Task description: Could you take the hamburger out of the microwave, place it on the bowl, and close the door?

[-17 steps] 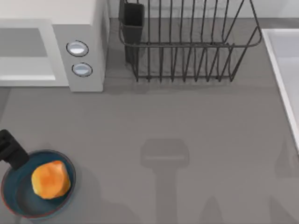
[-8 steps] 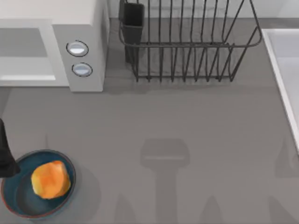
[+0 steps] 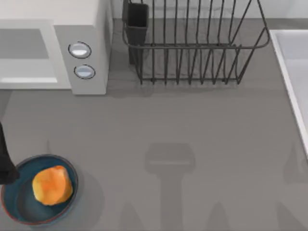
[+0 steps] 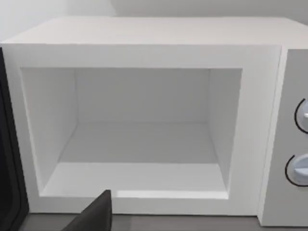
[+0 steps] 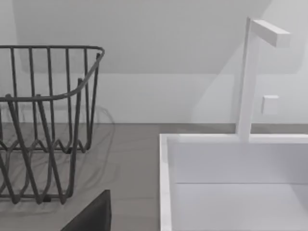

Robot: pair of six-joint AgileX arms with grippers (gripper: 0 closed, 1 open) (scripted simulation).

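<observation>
The orange-golden hamburger [image 3: 52, 185] lies in the blue bowl [image 3: 19, 204] at the table's front left, nothing holding it. My left gripper [image 3: 4, 162] is a dark shape at the left edge, just beside the bowl's rim and clear of the hamburger. The white microwave [image 3: 89, 29] stands at the back left, and its cavity [image 4: 142, 144] is open and bare in the left wrist view. A dark panel edge [image 4: 7, 159] at the cavity's side looks like the open door. A dark part of my right gripper [image 5: 91, 216] shows in the right wrist view, near the rack and sink.
A dark wire dish rack [image 3: 192, 48] stands at the back middle, to the right of the microwave. A white sink [image 3: 293, 67] with an upright faucet [image 5: 248, 82] lines the right edge. Grey tabletop stretches between the bowl and the sink.
My left gripper has drawn back from the bowl's rim to the left edge of the top view. The hamburger and bowl have stayed put.
</observation>
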